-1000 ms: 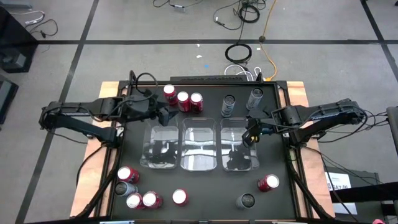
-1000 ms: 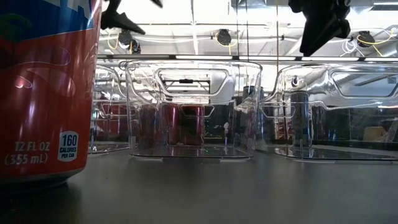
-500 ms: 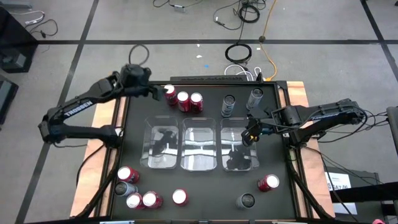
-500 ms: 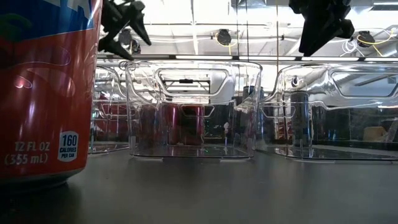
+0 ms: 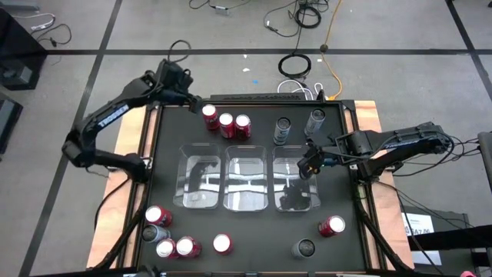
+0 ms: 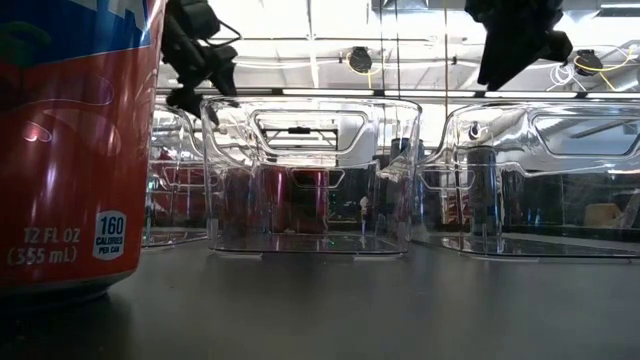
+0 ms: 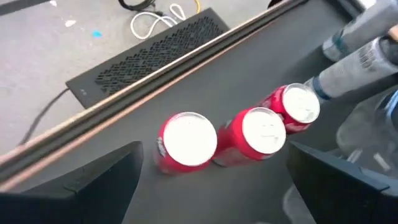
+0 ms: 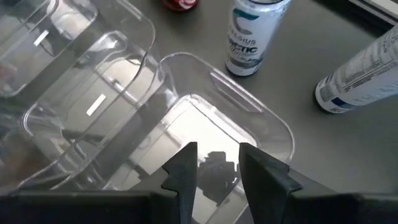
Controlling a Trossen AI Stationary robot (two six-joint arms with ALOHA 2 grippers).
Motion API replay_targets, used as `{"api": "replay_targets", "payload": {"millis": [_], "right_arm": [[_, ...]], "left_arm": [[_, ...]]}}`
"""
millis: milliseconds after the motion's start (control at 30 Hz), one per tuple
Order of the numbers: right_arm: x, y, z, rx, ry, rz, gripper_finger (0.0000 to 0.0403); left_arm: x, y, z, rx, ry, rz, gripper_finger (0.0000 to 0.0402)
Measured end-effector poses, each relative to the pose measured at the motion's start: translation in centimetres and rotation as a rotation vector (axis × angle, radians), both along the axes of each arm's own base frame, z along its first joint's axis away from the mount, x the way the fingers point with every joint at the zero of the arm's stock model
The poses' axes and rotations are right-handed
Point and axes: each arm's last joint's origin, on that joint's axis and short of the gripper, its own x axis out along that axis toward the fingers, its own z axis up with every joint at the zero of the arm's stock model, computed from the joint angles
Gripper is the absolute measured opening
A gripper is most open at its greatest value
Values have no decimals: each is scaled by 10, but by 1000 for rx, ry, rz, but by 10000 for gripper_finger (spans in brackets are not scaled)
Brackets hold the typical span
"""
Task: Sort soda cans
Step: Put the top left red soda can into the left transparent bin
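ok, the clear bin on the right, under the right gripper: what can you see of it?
The clear rectangular plastic bin is the rightmost of three standing side by side mid-table, upright, open-topped and empty. It has rounded corners, glossy see-through walls and a slot handle in its end wall. Its long side runs beside the middle clear bin. The right gripper hangs above it, holding nothing.

Two dark jointed arms, left arm (image 5: 108,123) with white lettering along its link, black cables looped at both wrists, right arm (image 5: 400,142) cabled alike, flat dark tapered fingers (image 8: 186,171)
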Motion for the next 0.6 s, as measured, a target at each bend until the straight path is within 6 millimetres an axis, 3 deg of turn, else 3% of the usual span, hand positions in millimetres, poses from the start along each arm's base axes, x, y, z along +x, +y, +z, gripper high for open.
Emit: {"api": "replay_targets", "payload": {"millis": [267,600], "right_arm": [[0,0,0,-8,-7,-18,109],[0,0,0,-7,-9,-21,109]], "left_arm": [[13,22,23,35,174,-119,400],[16,25,13,-30,247,-155,399]]}}
